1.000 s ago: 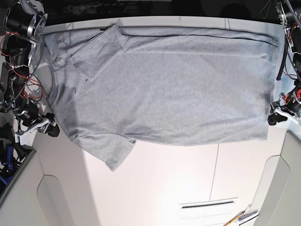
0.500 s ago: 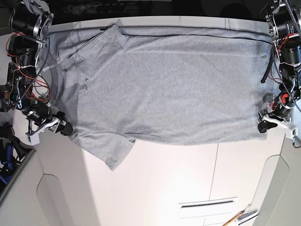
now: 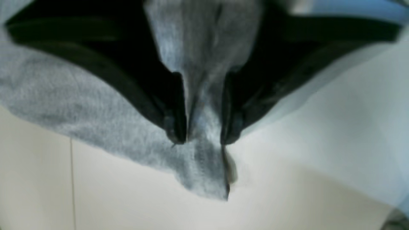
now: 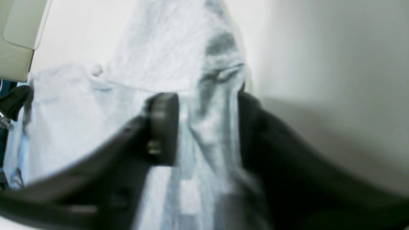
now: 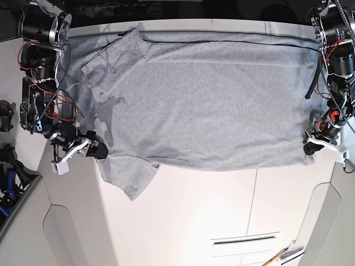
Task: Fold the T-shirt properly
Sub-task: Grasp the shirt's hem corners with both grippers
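The grey T-shirt [image 5: 205,100] lies spread flat across the white table [image 5: 222,210], plain side up, neck toward the view's left, one sleeve [image 5: 133,180] pointing at the front edge. My left gripper [image 5: 309,148] is at the shirt's front hem corner. In the left wrist view its jaws are apart around that corner of the T-shirt [image 3: 204,172], which hangs just below the fingertips. My right gripper [image 5: 95,151] is over the shoulder edge. In the right wrist view its [image 4: 207,127] jaws stand apart around a raised ridge of the T-shirt [image 4: 217,105].
The shirt's far edge runs along the table's back edge [image 5: 222,25]. A slot [image 5: 244,240] and a pencil-like tool [image 5: 283,256] lie near the front right. Dark gear [image 5: 8,183] stands off the table's left side. Grey panels flank the front corners [image 5: 338,221].
My right gripper has moved rightward from beside the shirt onto its shoulder edge, bunching the cloth. My left gripper moved in to the hem corner and has stayed there.
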You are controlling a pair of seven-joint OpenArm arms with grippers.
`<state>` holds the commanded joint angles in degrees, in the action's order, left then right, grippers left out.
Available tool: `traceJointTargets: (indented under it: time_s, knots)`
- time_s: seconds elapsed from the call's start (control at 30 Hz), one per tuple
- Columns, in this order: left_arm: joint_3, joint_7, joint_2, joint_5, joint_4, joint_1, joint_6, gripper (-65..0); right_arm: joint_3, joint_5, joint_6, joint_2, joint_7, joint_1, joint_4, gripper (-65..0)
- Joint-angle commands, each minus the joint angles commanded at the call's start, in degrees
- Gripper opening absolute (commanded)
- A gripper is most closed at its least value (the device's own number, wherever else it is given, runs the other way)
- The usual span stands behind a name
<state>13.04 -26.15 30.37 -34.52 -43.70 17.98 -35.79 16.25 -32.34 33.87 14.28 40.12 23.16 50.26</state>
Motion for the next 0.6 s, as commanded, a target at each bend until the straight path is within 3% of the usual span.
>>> traceJointTargets:
  time_s: [0.07,0.1,0.13,0.27,0.37,0.47,0.6]
  knots:
    - [0.0,0.0,0.0,0.0,0.0,0.0,0.0,-57.8,0.0,-0.04,0.0,0.0,0.0,0.02,0.0,-64.8]
    - [0.0,-0.02,0.04,0.0,0.0,0.0,0.0,-63.6,0.0,-0.04,0.0,0.0,0.0,0.11,0.0,-65.0]
    - [0.0,-0.02,0.13,0.0,-0.02,0.02,0.0,-65.0,0.0,-0.04,0.02,0.13,0.09,0.17,0.02,-65.0]
    - [0.0,-1.14,1.38,-1.09,-1.79,0.11,-0.55,-65.0,0.0,-0.26,0.02,0.33,1.64,0.15,3.23,-65.0]
    - [0.0,-7.61,2.86,-5.07,-4.92,0.07,-4.21,-65.0,0.0,-1.55,0.02,0.33,6.16,0.13,7.98,-65.0]
    - [0.0,-12.04,4.35,-9.64,-8.07,-0.26,-4.21,-65.0,0.0,-3.3,0.0,0.35,10.27,-0.15,12.55,-65.0]
    - [0.0,-14.45,6.86,-10.47,-12.11,-0.68,-4.21,-65.0,0.02,-5.35,0.0,0.33,15.04,-0.17,16.48,-65.0]
